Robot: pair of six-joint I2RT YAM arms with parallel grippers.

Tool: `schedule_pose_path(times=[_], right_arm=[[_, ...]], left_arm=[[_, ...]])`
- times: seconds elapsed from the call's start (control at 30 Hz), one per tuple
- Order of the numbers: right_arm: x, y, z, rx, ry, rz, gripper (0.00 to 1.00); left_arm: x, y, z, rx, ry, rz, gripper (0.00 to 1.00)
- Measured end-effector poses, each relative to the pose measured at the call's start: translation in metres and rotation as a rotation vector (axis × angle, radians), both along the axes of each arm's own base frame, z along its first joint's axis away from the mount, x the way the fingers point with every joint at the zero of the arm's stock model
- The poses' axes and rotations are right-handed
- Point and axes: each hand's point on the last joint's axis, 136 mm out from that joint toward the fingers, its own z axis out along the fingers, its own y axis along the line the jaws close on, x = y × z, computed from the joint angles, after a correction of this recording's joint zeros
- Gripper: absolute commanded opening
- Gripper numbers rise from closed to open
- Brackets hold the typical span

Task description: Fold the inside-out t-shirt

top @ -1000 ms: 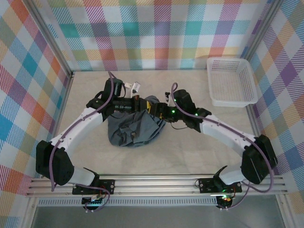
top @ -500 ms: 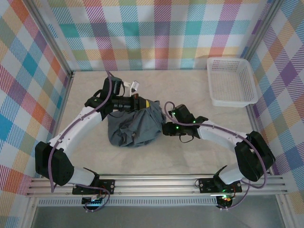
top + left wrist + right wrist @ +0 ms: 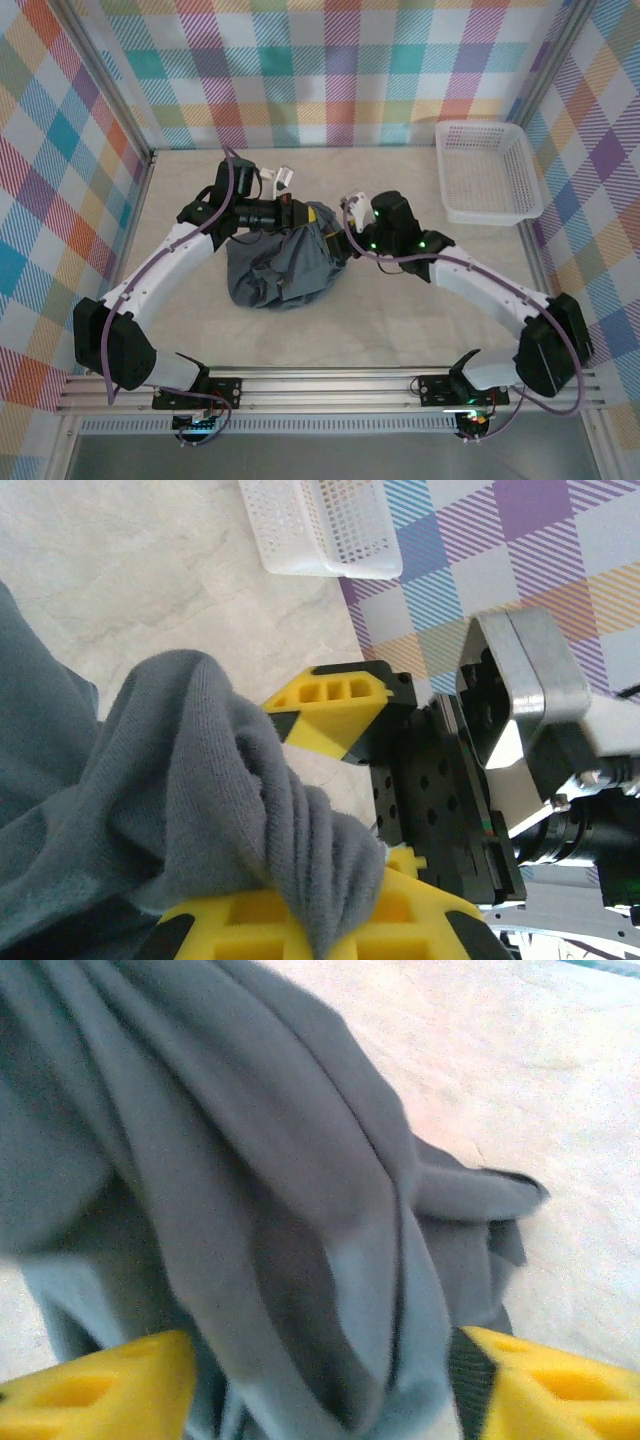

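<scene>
The bunched, inside-out t-shirt (image 3: 285,268) sits mid-table (image 3: 400,320) between the two arms. The left gripper (image 3: 318,815) is clamped on a fold at its far edge, while the right gripper (image 3: 320,1385) is spread wide, with cloth draped loosely between its yellow fingers (image 3: 90,1385). The white mesh basket (image 3: 487,172) stands well apart in the far right corner.

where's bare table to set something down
Free: near strip of table between shirt and base rail; far strip along the back wall, left of the basket. Crowded: centre, shirt bunched between left arm and right arm.
</scene>
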Motion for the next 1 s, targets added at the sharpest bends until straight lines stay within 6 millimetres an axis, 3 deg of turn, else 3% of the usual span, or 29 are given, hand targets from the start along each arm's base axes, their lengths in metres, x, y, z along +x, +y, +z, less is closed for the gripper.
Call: schedule_pose_path(times=[0.07, 0.13, 0.23, 0.37, 0.4, 0.53, 0.63, 0.73, 0.83, 1.0], right_arm=[[0.008, 0.015, 0.004, 0.018, 0.023, 0.032, 0.12], [0.012, 0.028, 0.01, 0.046, 0.062, 0.058, 0.0], [0.003, 0.037, 0.031, 0.16, 0.158, 0.115, 0.0], [-0.01, 0.027, 0.078, 0.417, 0.293, 0.162, 0.0], [-0.01, 0.023, 0.085, 0.465, 0.317, 0.165, 0.0], [-0.02, 0.018, 0.085, 0.587, 0.495, 0.196, 0.0], [-0.026, 0.017, 0.089, 0.623, 0.557, 0.222, 0.0], [-0.029, 0.018, 0.097, 0.648, 0.577, 0.249, 0.0], [-0.026, 0.019, 0.096, 0.658, 0.595, 0.251, 0.0], [-0.019, 0.021, 0.082, 0.652, 0.642, 0.229, 0.0]], left_arm=[[0.0, 0.0, 0.0, 0.002, -0.002, 0.002, 0.0], [0.004, 0.002, 0.002, 0.011, -0.02, 0.013, 0.0], [0.018, 0.015, -0.001, 0.041, -0.057, 0.061, 0.0], [0.053, 0.047, -0.024, 0.062, -0.051, 0.145, 0.0], [0.055, 0.047, -0.031, 0.06, -0.041, 0.133, 0.03], [0.056, 0.043, -0.04, 0.069, -0.052, 0.106, 0.42], [0.06, 0.057, -0.038, 0.093, -0.083, 0.145, 0.54], [0.048, 0.066, -0.028, 0.112, -0.117, 0.18, 0.52], [0.024, 0.069, -0.012, 0.145, -0.183, 0.211, 0.44], [-0.032, 0.033, 0.006, 0.21, -0.362, 0.145, 0.35]])
